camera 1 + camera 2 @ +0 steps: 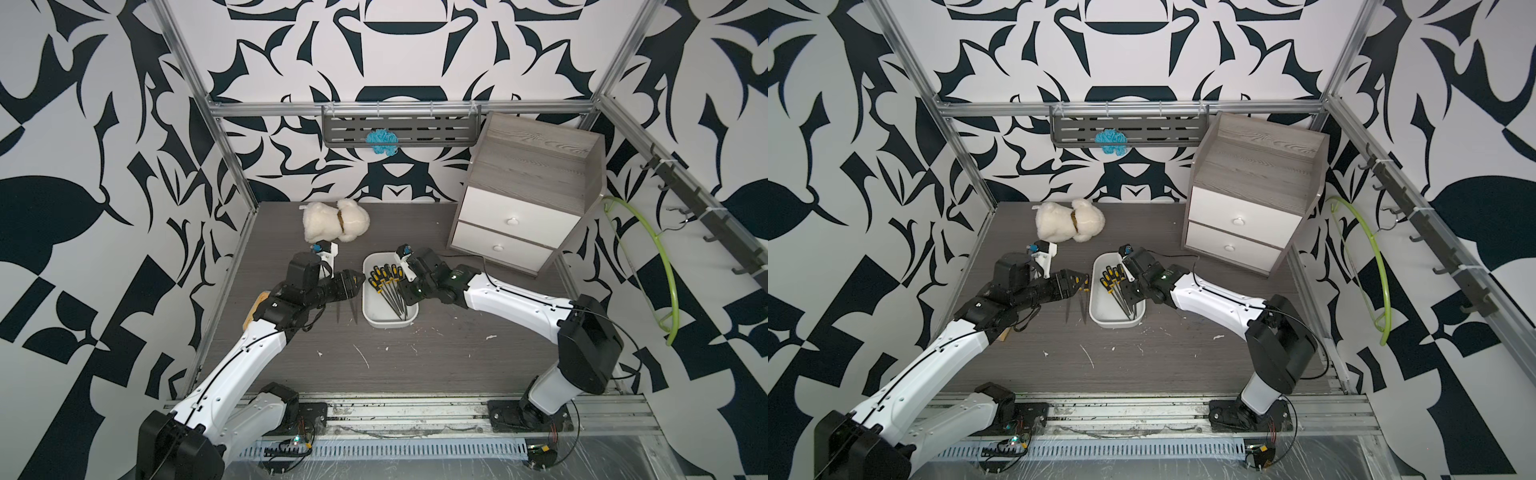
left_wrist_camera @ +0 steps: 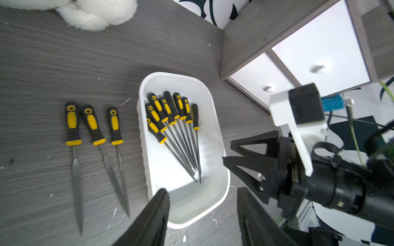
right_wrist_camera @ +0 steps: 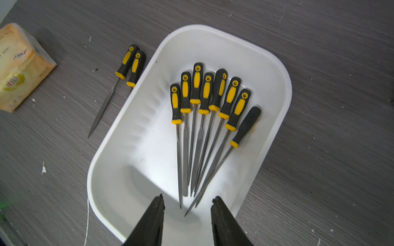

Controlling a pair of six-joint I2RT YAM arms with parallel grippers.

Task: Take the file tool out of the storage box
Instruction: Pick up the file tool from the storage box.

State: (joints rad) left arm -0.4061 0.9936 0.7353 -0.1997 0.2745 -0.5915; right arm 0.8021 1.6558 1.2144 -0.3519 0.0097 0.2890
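The storage box [image 1: 374, 309], a shallow white tub, sits mid-table and shows in both top views and both wrist views [image 2: 168, 166] [image 3: 138, 153]. Several file tools [image 1: 384, 278] with black and yellow handles lie fanned inside it [image 3: 204, 93]. Three more files [image 2: 92, 125] lie side by side on the table just left of the box. My left gripper [image 2: 202, 191] is open and empty, hovering at the box's left rim [image 1: 360, 279]. My right gripper [image 3: 188, 199] is open and empty at the box's right rim, about midway along it.
A white plush toy [image 1: 334, 226] lies behind the left gripper. The grey cabinet [image 1: 528, 199] with two white drawers stands at the back right. A yellowish packet [image 3: 19, 70] lies under the left arm. A wall shelf [image 1: 399, 129] and a green hoop [image 1: 656, 266] border the cell.
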